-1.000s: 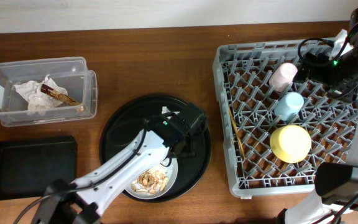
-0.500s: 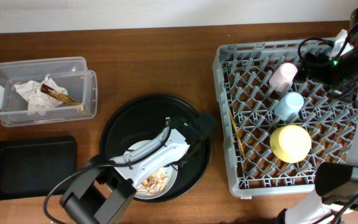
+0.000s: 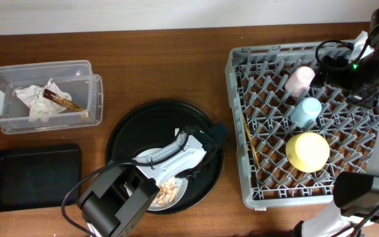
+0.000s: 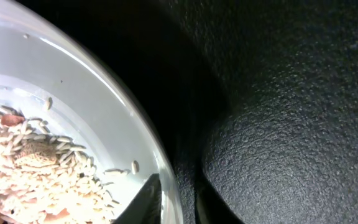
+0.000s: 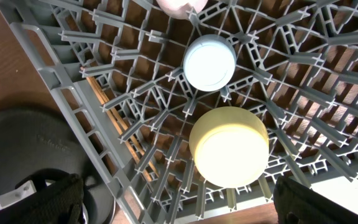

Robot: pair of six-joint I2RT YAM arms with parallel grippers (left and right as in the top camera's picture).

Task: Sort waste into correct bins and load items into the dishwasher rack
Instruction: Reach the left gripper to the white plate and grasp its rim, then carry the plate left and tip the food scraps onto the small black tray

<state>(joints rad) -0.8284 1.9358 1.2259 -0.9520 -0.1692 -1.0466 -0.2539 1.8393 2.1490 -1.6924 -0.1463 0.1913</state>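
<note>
My left gripper (image 4: 178, 202) is shut on the right rim of the pale grey plate (image 4: 92, 118), one finger inside the rim and one outside. Pale crumbly food scraps (image 4: 36, 180) lie on the plate. From overhead, the left gripper (image 3: 188, 170) and the plate (image 3: 151, 158) are on the round black tray (image 3: 120, 141). My right gripper (image 5: 182, 205) hangs open above the dishwasher rack (image 3: 242, 171), holding nothing. In the rack are the pink cup (image 3: 299, 79), blue cup (image 3: 306, 112), yellow bowl (image 3: 307, 151) and chopsticks (image 3: 251, 141).
The clear box (image 3: 77, 72) at the far left holds crumpled napkins (image 3: 38, 102) with a brown wrapper stick. The shallow black rectangular tray (image 3: 31, 176) lies in front of it. Bare wood shows between the round tray and the rack.
My left gripper has closed onto the plate's rim, and its wrist has come down and turned a little. The right arm has not moved.
</note>
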